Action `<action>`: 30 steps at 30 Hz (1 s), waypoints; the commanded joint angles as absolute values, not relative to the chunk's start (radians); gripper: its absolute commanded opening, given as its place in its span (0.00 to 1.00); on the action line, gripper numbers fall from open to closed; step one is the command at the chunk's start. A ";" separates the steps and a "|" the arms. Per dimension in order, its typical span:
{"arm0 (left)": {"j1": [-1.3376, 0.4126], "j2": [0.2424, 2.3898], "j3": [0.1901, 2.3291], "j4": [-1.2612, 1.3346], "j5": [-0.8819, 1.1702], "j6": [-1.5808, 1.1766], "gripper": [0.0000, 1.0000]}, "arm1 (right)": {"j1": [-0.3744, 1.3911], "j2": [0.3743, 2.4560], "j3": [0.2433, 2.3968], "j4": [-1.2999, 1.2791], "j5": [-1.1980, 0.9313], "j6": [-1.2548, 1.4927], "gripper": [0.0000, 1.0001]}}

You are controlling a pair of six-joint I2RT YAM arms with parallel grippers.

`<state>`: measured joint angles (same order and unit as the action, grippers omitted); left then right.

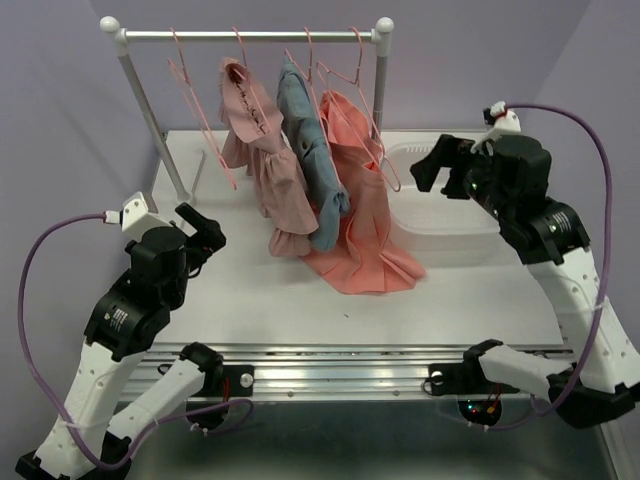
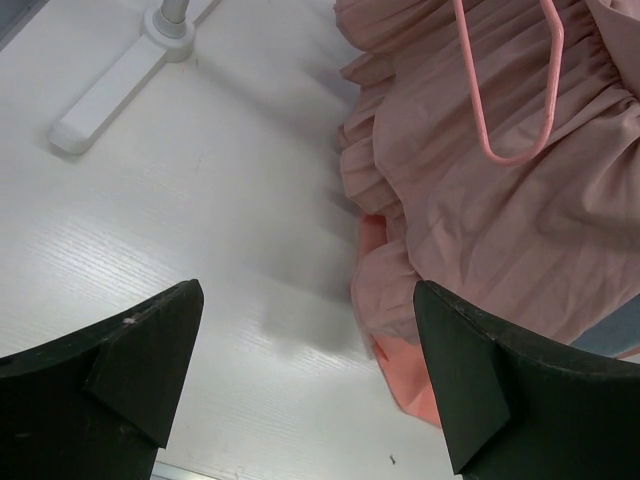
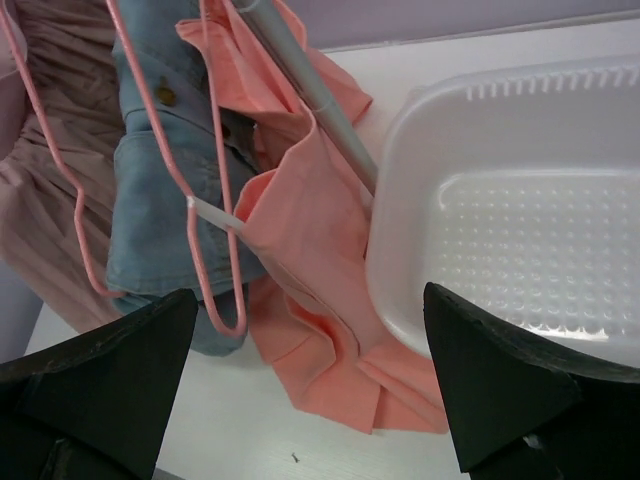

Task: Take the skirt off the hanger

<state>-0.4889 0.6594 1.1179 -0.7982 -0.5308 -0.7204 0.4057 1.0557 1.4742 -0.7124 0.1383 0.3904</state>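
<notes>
Clearly nearer, the right gripper hangs wide open to the right of the skirt, which drapes down from its hanger onto the table; the left gripper, also open, sits farther away.

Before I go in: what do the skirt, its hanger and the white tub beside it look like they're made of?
Skirt: thin matte woven cloth, possibly cotton; it creases and folds softly. Hanger: thin wire with a smooth pink coating, probably coated metal, though the core is not visible. Tub: translucent white plastic, with moulded dimples across its floor.
</notes>
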 commanded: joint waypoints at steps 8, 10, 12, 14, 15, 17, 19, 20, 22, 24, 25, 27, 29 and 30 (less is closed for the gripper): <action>-0.489 0.699 1.097 -0.744 -0.546 -0.673 0.99 | 0.407 1.365 1.793 -0.554 -0.195 0.219 1.00; -0.489 0.698 1.098 -0.741 -0.549 -0.670 0.99 | 0.407 1.400 1.821 -0.523 -0.215 0.201 1.00; -0.489 0.703 1.098 -0.741 -0.552 -0.667 0.99 | 0.407 1.457 1.882 -0.526 -0.228 0.181 1.00; -0.491 0.706 1.094 -0.742 -0.554 -0.667 0.99 | 0.416 1.497 1.936 -0.554 -0.247 0.163 1.00; -0.491 0.709 1.091 -0.741 -0.554 -0.667 0.99 | 0.429 1.517 1.978 -0.563 -0.247 0.153 1.00; -0.491 0.713 1.081 -0.738 -0.555 -0.669 0.99 | 0.440 1.560 2.006 -0.565 -0.249 0.152 1.00; -0.489 0.716 1.080 -0.733 -0.549 -0.667 0.99 | 0.440 1.595 2.037 -0.554 -0.242 0.150 1.00; -0.489 0.718 1.081 -0.723 -0.545 -0.663 0.99 | 0.440 1.604 2.043 -0.548 -0.239 0.152 1.00; -0.489 0.724 1.092 -0.716 -0.537 -0.646 0.99 | 0.449 1.632 2.065 -0.535 -0.226 0.147 1.00; -0.489 0.727 1.098 -0.713 -0.540 -0.640 0.99 | 0.449 1.655 2.086 -0.540 -0.210 0.153 1.00; -0.489 0.729 1.098 -0.713 -0.541 -0.640 0.99 | 0.449 1.666 2.095 -0.540 -0.210 0.155 1.00; -0.489 0.727 1.098 -0.709 -0.543 -0.635 0.99 | 0.460 1.696 2.115 -0.549 -0.198 0.156 1.00; -0.489 0.727 1.097 -0.706 -0.543 -0.630 0.99 | 0.471 1.713 2.118 -0.546 -0.196 0.158 0.96; -0.489 0.727 1.097 -0.704 -0.543 -0.629 0.99 | 0.471 1.718 2.118 -0.545 -0.193 0.158 0.93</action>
